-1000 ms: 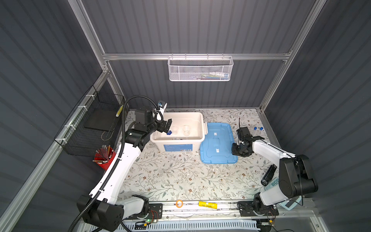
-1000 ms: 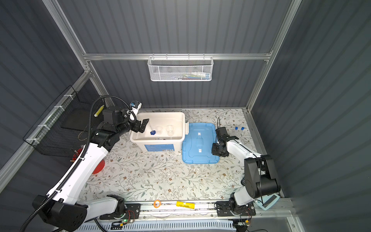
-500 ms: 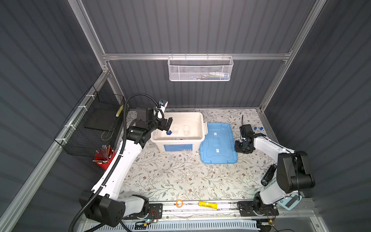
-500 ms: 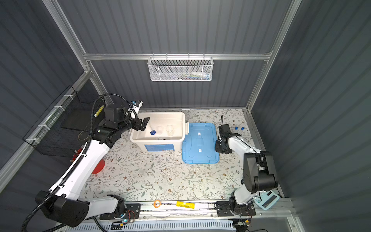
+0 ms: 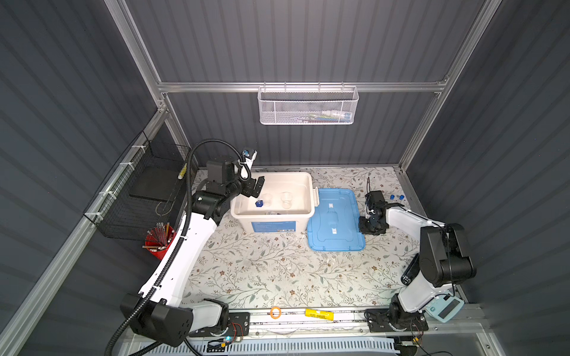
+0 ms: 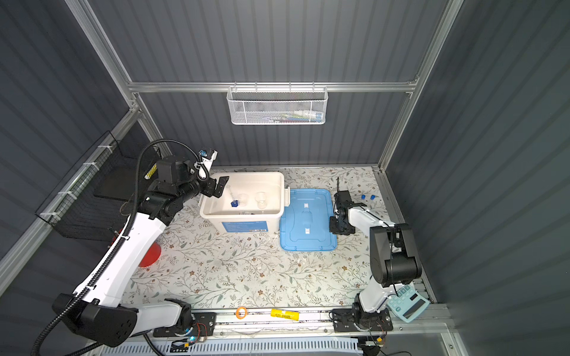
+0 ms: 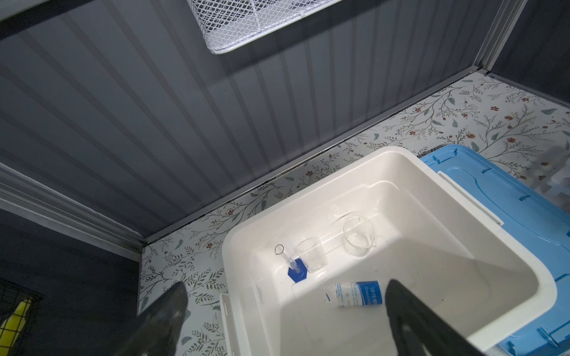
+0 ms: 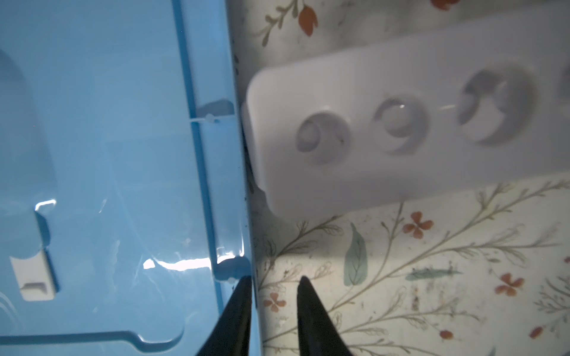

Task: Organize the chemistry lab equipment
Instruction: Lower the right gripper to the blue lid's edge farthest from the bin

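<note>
Just ahead of my right gripper [image 8: 273,282] the white holed rack [image 8: 401,123] is blurred and runs off the picture's edge; in both top views I cannot make it out beneath my arm [image 5: 407,218]. One finger [image 7: 410,314] of my left gripper [image 7: 285,286] hides an end of the white blue-labelled bottle [image 7: 354,294].

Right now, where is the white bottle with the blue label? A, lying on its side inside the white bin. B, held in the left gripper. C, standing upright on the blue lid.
A: the left wrist view shows the white blue-labelled bottle lying on its side on the floor of the white bin, with nothing gripping it.
</note>
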`<state>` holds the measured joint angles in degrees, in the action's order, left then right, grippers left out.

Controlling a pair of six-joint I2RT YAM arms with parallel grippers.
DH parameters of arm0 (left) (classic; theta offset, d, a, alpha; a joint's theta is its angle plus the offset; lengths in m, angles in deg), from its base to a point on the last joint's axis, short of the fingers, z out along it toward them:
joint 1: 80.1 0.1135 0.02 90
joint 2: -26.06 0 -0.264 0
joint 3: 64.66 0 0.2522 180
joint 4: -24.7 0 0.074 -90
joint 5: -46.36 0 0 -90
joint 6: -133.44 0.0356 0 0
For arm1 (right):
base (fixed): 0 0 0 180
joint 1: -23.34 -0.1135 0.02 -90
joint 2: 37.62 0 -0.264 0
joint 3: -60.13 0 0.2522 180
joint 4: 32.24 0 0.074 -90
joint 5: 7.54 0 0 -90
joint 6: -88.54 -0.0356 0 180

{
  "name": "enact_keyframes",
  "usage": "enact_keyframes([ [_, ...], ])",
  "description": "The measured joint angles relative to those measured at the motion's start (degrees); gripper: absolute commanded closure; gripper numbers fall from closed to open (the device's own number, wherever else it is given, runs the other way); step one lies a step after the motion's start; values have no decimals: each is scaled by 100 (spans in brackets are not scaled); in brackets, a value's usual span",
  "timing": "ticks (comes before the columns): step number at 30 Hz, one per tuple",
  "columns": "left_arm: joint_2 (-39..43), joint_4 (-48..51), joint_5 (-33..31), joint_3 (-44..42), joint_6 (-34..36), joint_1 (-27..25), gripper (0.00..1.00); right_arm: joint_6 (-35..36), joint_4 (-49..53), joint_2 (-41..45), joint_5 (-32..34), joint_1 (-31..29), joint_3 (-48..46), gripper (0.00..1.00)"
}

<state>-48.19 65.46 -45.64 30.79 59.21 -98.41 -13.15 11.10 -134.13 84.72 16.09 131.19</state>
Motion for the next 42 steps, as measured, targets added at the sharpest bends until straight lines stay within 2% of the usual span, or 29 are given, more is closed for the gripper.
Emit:
enact_keyframes([
  [32,0,146,-129,0,2,0,0,-31,-136,-378,-208,-2,289,81],
  [42,0,146,-151,0,2,0,0,-26,-96,-439,-214,-63,363,90],
])
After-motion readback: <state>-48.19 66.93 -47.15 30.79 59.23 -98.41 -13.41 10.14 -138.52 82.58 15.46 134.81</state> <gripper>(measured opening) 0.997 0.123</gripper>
